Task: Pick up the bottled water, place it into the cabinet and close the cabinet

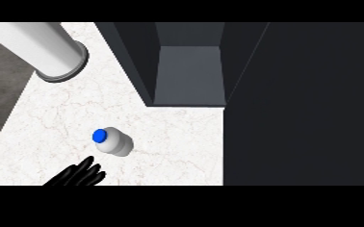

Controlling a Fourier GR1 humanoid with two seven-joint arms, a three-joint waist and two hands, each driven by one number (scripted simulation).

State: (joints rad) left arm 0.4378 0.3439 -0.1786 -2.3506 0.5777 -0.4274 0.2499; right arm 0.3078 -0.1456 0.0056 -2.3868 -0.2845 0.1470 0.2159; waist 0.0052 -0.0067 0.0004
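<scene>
A white water bottle [113, 141] with a blue cap stands upright on the marble counter [171, 139], left of centre. My left hand [80, 174] shows at the lower left edge with straight fingers pointing up toward the bottle, a short gap below it and not touching. The dark cabinet [188, 77] stands at the back centre with its interior open to view. Its door [295, 106] hangs open as a large dark panel on the right. My right hand is not visible.
A grey and white cylinder [50, 48] stands at the upper left of the counter. The counter's left edge drops to a dark floor [10, 86] there.
</scene>
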